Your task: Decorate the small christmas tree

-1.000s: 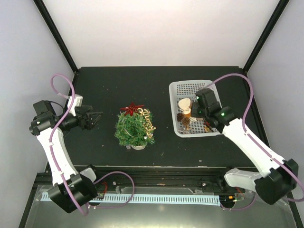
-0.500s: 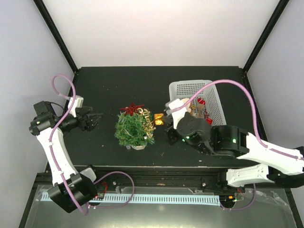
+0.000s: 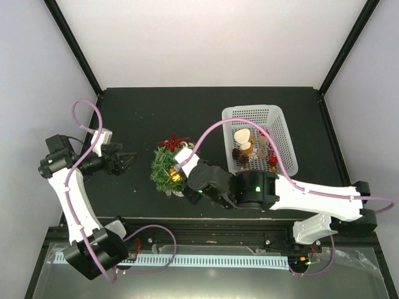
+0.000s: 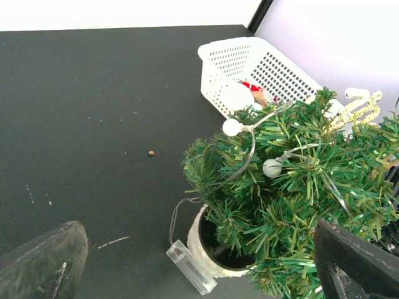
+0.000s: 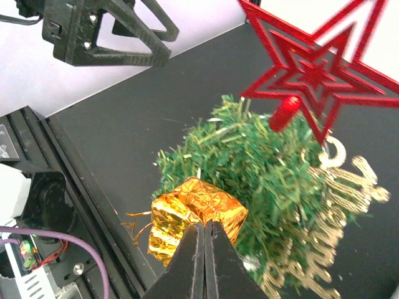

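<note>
1. Well, the left fingers (image 4: 43,265) hang wide apart at centre left of the top view, aimed at the tree without touching it.
2. The small christmas tree (image 3: 163,169) stands mid-tabletop (image 3: 124,112), a red star (image 3: 174,142) on top.
3. The right fingers (image 5: 190,261) are pressed together, seemingly on a gold foil parcel (image 5: 196,215) against the tree's upper branches. Pushing in could tip the light tree, or the parcel could drop off if it doesn't catch.
4. The white basket (image 3: 249,109) sits upper right.
</note>
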`<control>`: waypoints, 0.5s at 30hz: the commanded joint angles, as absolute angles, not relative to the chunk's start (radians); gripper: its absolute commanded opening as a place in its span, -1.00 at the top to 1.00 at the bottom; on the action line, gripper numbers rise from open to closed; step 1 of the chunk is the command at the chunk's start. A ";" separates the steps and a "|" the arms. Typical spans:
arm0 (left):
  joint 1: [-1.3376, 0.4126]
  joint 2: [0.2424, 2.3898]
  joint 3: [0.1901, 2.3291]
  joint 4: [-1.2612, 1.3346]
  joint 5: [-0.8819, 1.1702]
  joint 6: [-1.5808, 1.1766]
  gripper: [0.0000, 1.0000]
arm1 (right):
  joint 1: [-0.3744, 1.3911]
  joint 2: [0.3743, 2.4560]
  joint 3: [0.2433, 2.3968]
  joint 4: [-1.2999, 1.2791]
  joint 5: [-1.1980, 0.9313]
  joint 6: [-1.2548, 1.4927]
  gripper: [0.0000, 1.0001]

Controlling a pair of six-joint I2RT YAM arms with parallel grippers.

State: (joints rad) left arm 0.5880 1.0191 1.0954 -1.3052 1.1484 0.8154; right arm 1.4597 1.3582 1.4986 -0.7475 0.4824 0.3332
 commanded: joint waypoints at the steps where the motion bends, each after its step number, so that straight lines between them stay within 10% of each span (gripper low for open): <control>1: 0.597 0.989 1.092 -1.337 1.150 0.859 -0.98 | 1.461 1.429 1.563 -0.687 0.485 0.295 0.98; 15: 0.599 0.974 1.092 -1.344 1.137 0.870 -0.98 | 1.365 1.515 1.573 -0.667 0.440 0.324 0.98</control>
State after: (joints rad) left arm 0.5900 0.9894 1.0950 -1.3239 1.1305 0.8364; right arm 1.3830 1.5265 1.5768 -0.7044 0.4564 0.3168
